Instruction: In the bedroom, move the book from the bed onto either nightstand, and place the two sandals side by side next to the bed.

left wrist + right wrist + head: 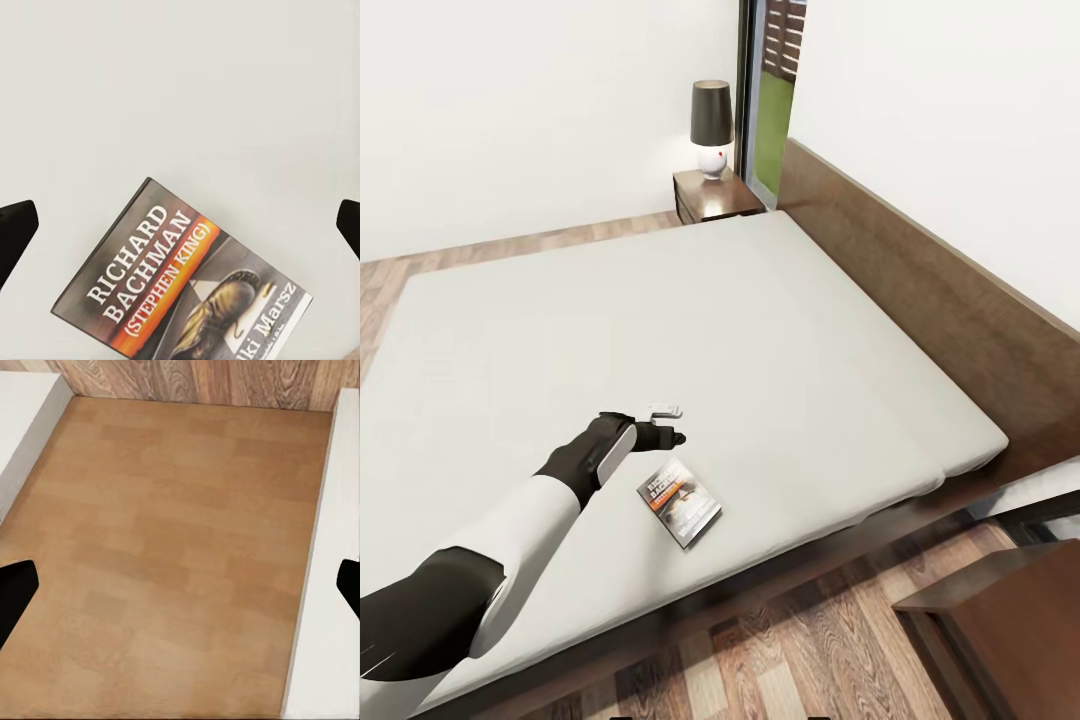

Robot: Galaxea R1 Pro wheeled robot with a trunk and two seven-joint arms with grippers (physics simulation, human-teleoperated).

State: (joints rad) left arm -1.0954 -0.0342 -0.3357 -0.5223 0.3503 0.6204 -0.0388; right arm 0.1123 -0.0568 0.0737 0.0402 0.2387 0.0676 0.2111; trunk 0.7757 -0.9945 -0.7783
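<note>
On the bed (760, 330): your left claw (665, 425), fingers spread wide, gripping nothing.
Book (187, 289): flat on the mattress, just below your claw, apart from both fingertips.

book (679, 507) on bed (780, 330) | left hand (672, 424) just behind book

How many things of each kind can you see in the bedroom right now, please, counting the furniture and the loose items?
Beds: 1, the bed
Nightstands: 2, the far nightstand and the near nightstand
Lamps: 1, the lamp on the far nightstand
Books: 1, the book on the mattress by the left gripper
Total: 5
</note>
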